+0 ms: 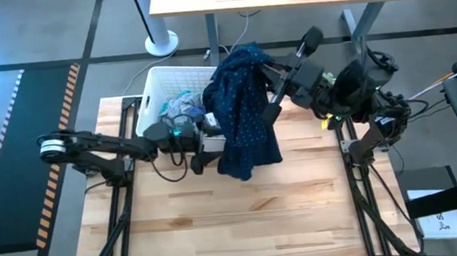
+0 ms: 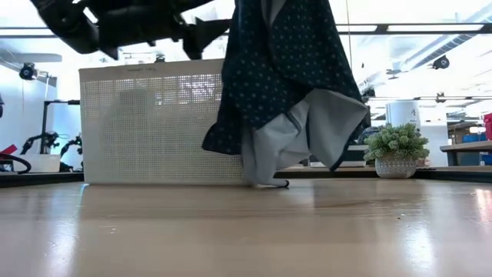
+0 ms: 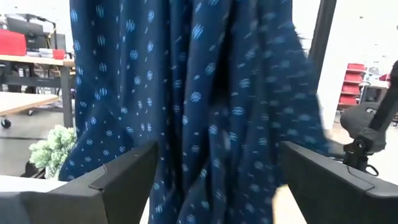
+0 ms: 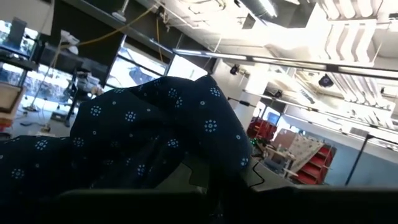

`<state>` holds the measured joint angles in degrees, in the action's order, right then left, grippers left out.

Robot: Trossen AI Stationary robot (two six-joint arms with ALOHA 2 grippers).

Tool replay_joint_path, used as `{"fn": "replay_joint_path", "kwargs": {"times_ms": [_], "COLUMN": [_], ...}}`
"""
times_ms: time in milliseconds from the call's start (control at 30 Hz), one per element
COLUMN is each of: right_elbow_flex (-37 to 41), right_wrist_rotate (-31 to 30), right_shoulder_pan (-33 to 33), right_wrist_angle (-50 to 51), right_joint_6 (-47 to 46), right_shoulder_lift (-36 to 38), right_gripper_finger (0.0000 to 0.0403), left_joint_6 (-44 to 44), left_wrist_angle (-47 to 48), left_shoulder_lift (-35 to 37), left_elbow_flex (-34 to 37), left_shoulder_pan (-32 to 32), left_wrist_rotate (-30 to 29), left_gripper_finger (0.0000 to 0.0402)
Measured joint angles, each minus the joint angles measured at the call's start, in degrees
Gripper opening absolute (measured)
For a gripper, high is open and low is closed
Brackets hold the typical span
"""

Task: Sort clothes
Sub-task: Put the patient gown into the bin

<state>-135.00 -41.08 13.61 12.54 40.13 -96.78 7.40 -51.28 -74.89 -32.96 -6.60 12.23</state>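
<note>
The fingers (image 3: 124, 180) of the left gripper (image 3: 214, 186) stand spread wide, both just short of the navy dotted garment (image 1: 244, 114), with cloth hanging ahead of them but neither finger pressing on it. The right gripper (image 1: 267, 74) sits at the top of the same garment with its fingers pressed together, and the fabric bunches there as though pinched between them; its wrist view shows cloth heaped directly over the fingers.

The garment hangs from the right gripper's fingers downward, long axis near vertical, its lowest fold touching or all but touching the table (image 1: 244, 225) just in front of the white basket (image 1: 156, 89). From the left fingers the cloth lies straight ahead but not yet between them, at about mid-height of the hanging length. The left gripper is therefore the nearer to the free lower part; the right holds the top.

Judgement: the coming move turns on the left fingers reaching and closing on the cloth that lies ahead of them, to share or take over the hold.

Appearance: dark navy with small pale dots, soft and deeply folded, with a pale grey inner face showing at the lower hem in the low view. More clothes (image 1: 184, 105) lie inside the basket, beyond the left fingers.
</note>
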Motion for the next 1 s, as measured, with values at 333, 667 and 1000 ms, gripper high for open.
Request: {"fn": "replay_joint_path", "kwargs": {"times_ms": [333,667,1000], "right_elbow_flex": [0.00,0.00,0.00], "right_wrist_rotate": [2.64,3.66,3.71], "right_shoulder_pan": [0.11,1.15,1.84], "right_wrist_angle": [-2.48,-2.71,-3.15], "right_joint_6": [-0.01,-0.01,0.44], "right_shoulder_lift": [-0.06,-0.06,0.47], "right_gripper_finger": [0.0000,0.0000,0.0000], "left_joint_6": [-1.14,-5.31,-12.95], "left_wrist_angle": [-0.14,13.45,22.32], "left_shoulder_lift": [-11.94,-20.86,-13.33], "left_elbow_flex": [-12.42,-26.81,-28.76], "left_shoulder_pan": [2.20,4.59,5.06], "left_wrist_rotate": [-1.25,-9.42,-13.00], "left_gripper_finger": [0.0314,0.0203,0.0005]}}
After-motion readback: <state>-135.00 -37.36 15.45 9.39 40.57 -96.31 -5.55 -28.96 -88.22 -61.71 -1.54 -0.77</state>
